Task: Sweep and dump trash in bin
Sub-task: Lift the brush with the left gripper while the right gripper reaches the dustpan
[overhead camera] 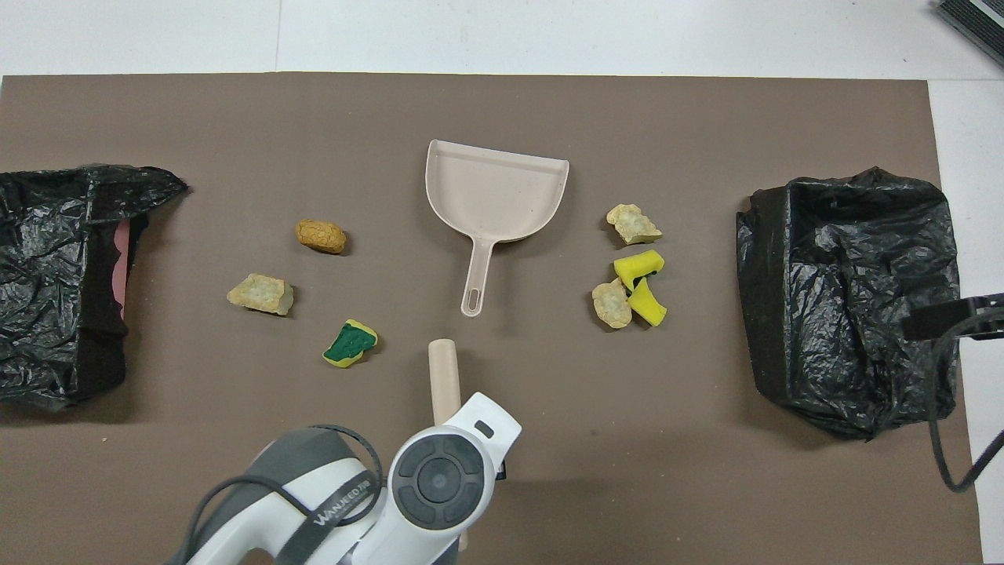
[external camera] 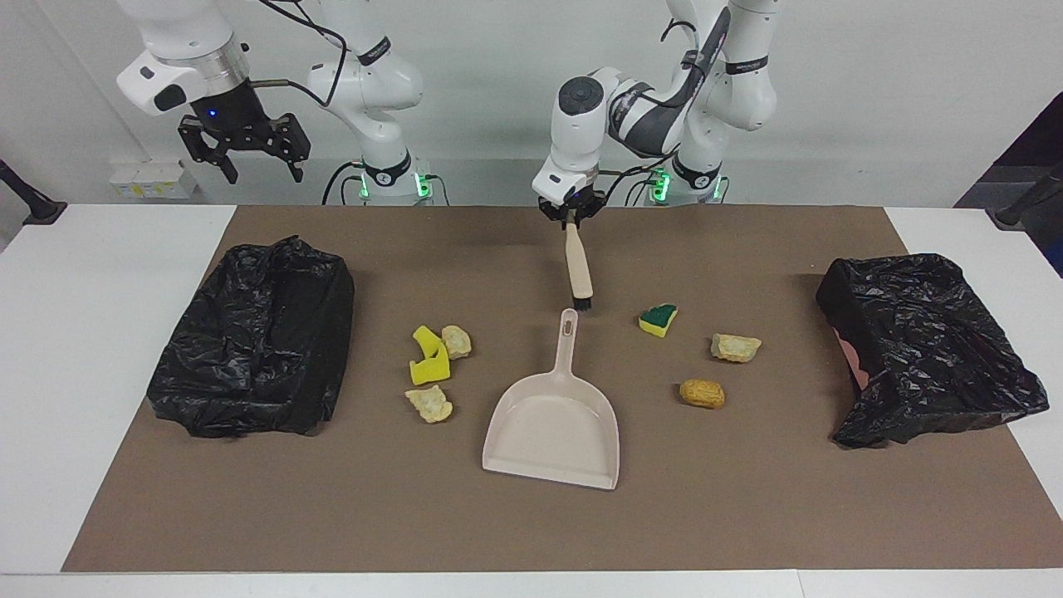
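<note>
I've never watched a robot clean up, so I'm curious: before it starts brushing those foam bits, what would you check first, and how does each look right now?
1. Brush held: ok, the left hand is shut on its handle.
2. Bristles at the mat: cannot tell whether they touch it.
3. Dustpan ready: not ok, it lies flat, unheld, its mouth turned away from the robots.
4. Right hand free for the dustpan: ok, open, waiting over the right arm's end of the table.
5. Trash in place: ok, the green-topped chunk lies beside the bristles.
6. Bin: cannot tell how open its bag is.
</note>
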`<act>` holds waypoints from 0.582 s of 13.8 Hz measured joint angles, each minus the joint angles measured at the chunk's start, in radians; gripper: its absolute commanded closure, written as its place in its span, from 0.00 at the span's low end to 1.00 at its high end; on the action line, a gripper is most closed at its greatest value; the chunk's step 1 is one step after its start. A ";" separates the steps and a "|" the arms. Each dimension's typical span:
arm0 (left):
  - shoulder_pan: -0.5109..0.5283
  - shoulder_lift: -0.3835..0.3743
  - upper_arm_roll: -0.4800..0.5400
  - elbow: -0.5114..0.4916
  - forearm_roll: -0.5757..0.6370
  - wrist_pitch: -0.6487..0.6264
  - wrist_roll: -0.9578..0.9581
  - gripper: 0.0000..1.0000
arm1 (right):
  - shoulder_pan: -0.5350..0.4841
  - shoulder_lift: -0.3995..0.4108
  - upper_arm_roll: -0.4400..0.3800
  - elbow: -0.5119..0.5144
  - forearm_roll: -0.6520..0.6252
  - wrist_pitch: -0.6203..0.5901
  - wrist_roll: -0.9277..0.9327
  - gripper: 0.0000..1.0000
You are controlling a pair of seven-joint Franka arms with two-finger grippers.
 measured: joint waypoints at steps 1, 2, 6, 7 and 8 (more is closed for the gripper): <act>0.036 -0.020 0.001 0.009 0.009 -0.039 0.000 1.00 | 0.000 0.001 0.023 -0.006 0.001 0.003 0.000 0.00; 0.073 -0.039 0.001 0.020 0.016 -0.068 0.000 1.00 | 0.001 0.002 0.049 -0.015 0.003 0.018 0.003 0.00; 0.240 -0.080 0.003 0.068 0.066 -0.125 0.002 1.00 | 0.002 0.056 0.184 -0.073 0.018 0.174 0.107 0.00; 0.277 -0.079 0.003 0.070 0.073 -0.125 0.015 1.00 | 0.004 0.097 0.228 -0.080 0.018 0.224 0.162 0.00; 0.317 -0.077 0.003 0.070 0.078 -0.125 0.051 1.00 | 0.007 0.147 0.271 -0.082 0.018 0.282 0.239 0.00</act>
